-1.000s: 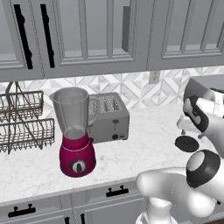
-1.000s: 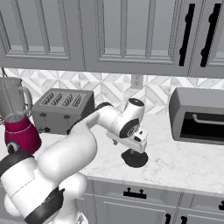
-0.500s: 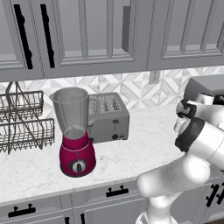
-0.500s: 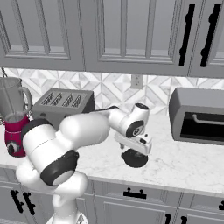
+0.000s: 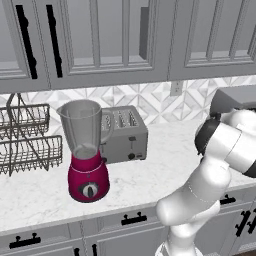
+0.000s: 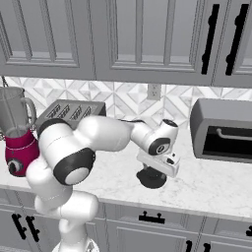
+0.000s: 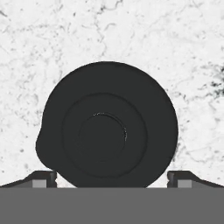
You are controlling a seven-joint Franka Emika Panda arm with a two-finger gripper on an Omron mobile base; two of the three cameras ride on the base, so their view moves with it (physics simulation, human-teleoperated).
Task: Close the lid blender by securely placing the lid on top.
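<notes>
The lid (image 7: 107,131), a flat round black disc, lies on the white marble counter right under my hand and fills the middle of the hand view. My gripper (image 7: 112,178) is open, with one fingertip on each side of the lid's middle and narrower than the lid. Seen from the right base, the gripper (image 6: 154,172) hangs just above the lid (image 6: 151,179) near the counter's front edge. The blender (image 5: 87,152), a clear jar on a magenta base, stands uncovered far to the left, and the right base view has the blender (image 6: 17,140) at its left edge.
A grey slotted toaster (image 5: 124,135) stands just right of the blender. A wire dish rack (image 5: 25,142) sits at the far left. A dark toaster oven (image 6: 224,130) stands on the counter to the right of the lid. Cabinets hang overhead.
The arm's elbow and forearm have swung round while the hand stayed over the lid and sank a little closer to it. The jaws stay open and the lid has not moved.
</notes>
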